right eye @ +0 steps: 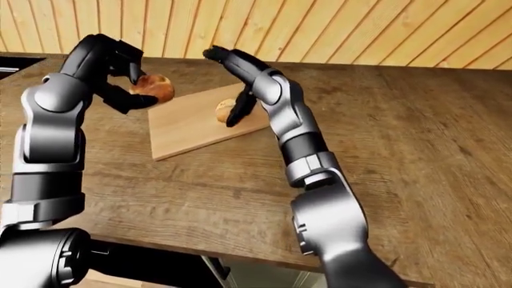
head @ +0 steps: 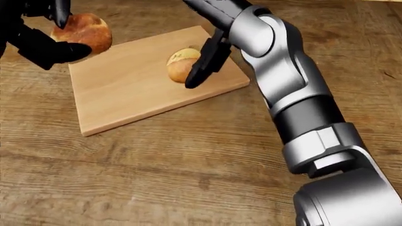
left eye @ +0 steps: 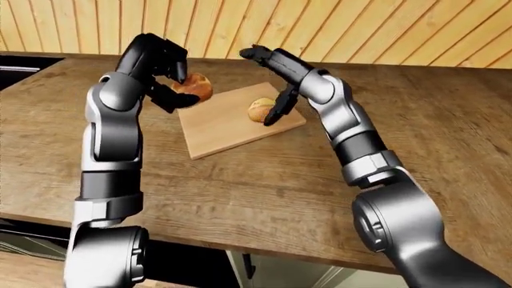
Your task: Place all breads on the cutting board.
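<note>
A light wooden cutting board (head: 132,89) lies on the wooden counter. A pale bread roll (head: 179,65) rests on its upper right part. My right hand (head: 194,42) is open, its fingers spread above the roll, and its thumb (head: 196,70) stands against the roll's right side. My left hand (left eye: 180,90) is shut on a browner bread roll (left eye: 194,87) and holds it in the air over the board's upper left corner. That roll also shows in the head view (head: 85,29) and the right-eye view (right eye: 153,87).
The brown wooden counter (left eye: 264,192) runs across all views, with its near edge at the bottom of the left-eye view. A slatted wooden wall (left eye: 336,27) stands behind it. A dark fixture (left eye: 20,63) sits at the counter's far left.
</note>
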Controlling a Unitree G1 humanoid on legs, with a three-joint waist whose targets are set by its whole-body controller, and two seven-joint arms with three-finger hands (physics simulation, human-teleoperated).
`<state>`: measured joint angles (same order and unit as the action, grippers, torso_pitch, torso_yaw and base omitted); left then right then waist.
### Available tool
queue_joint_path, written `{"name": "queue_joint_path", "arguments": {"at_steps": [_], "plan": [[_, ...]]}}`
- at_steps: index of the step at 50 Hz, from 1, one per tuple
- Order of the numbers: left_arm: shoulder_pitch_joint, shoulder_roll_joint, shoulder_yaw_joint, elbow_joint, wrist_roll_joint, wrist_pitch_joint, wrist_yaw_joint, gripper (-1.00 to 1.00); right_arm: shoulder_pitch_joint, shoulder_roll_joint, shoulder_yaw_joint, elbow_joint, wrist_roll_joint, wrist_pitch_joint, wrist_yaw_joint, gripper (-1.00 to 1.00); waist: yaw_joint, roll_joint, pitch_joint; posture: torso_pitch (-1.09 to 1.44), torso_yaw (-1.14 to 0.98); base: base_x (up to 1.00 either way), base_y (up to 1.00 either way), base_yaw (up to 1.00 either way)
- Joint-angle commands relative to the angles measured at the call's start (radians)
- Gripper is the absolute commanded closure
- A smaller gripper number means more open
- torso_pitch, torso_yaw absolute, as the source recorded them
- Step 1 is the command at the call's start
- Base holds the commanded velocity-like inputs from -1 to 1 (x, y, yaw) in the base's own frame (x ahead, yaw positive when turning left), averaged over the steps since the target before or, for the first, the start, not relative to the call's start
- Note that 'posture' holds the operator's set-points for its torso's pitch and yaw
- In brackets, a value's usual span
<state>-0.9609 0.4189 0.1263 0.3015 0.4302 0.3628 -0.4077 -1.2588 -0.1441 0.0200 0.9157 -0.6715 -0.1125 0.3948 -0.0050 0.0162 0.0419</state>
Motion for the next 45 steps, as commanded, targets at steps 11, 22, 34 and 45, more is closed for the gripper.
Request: {"name": "queue_joint_path", "arguments": {"at_steps": [11, 22, 34, 45], "plan": [[-0.112, -0.041, -0.027, 0.229, 0.030, -0.140, 0.087, 1.00, -0.020, -0.056, -0.024, -0.126, 0.024, 0.025, 0.042, -1.00, 0.002, -0.005, -0.037, 0.00, 0.00, 0.00, 0.00, 0.00], [-0.190, -0.067, -0.049, 0.493, 0.047, -0.255, 0.177, 1.00, -0.011, -0.066, -0.027, -0.149, 0.025, 0.033, 0.049, -1.00, 0.000, -0.008, -0.045, 0.00, 0.00, 0.00, 0.00, 0.00], [-0.177, -0.074, -0.049, 0.483, 0.049, -0.248, 0.176, 0.59, -0.007, -0.066, -0.026, -0.130, 0.025, 0.020, 0.037, -1.00, -0.003, -0.007, -0.045, 0.00, 0.00, 0.00, 0.00, 0.00], [-0.153, -0.083, -0.052, 0.461, 0.050, -0.250, 0.171, 0.43, 0.007, -0.069, -0.027, -0.095, 0.026, -0.003, 0.018, -1.00, -0.003, -0.007, -0.045, 0.00, 0.00, 0.00, 0.00, 0.00]]}}
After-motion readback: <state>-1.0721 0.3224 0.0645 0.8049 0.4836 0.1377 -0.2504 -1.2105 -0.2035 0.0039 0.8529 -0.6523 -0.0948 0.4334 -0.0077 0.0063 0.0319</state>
